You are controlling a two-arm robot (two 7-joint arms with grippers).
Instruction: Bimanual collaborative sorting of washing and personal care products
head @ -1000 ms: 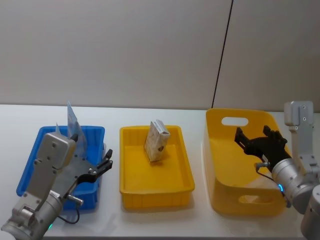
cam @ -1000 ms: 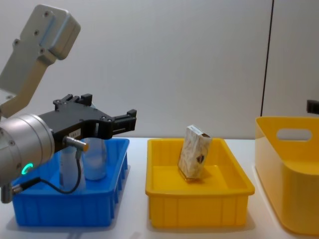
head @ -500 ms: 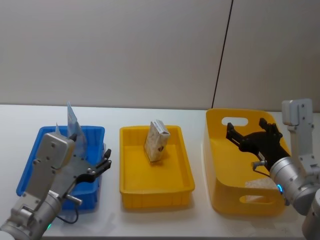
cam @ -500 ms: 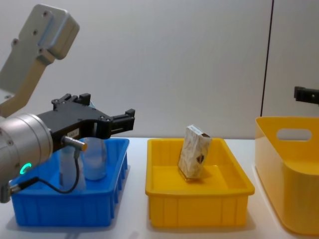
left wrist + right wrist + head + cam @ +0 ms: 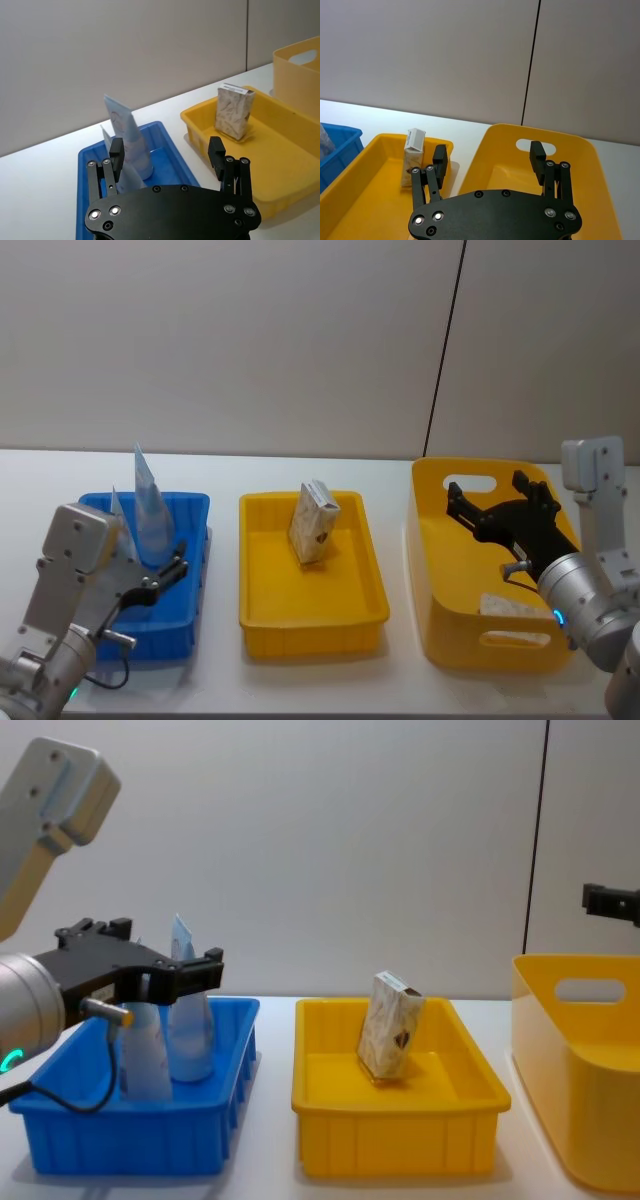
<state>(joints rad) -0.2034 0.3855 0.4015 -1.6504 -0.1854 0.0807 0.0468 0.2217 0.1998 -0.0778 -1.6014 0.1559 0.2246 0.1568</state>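
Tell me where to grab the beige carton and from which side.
Grip the beige carton by its upper half, pinching its broad faces, coming from above. It stands on end, slightly tilted, rising above the yellow tray walls, which would likely block a low side approach. The left gripper and right gripper are open.

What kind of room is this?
Probably a robot test lab, not a home: a white table, a plain grey wall, and the left gripper above the blue tray, the right gripper above the yellow bin.
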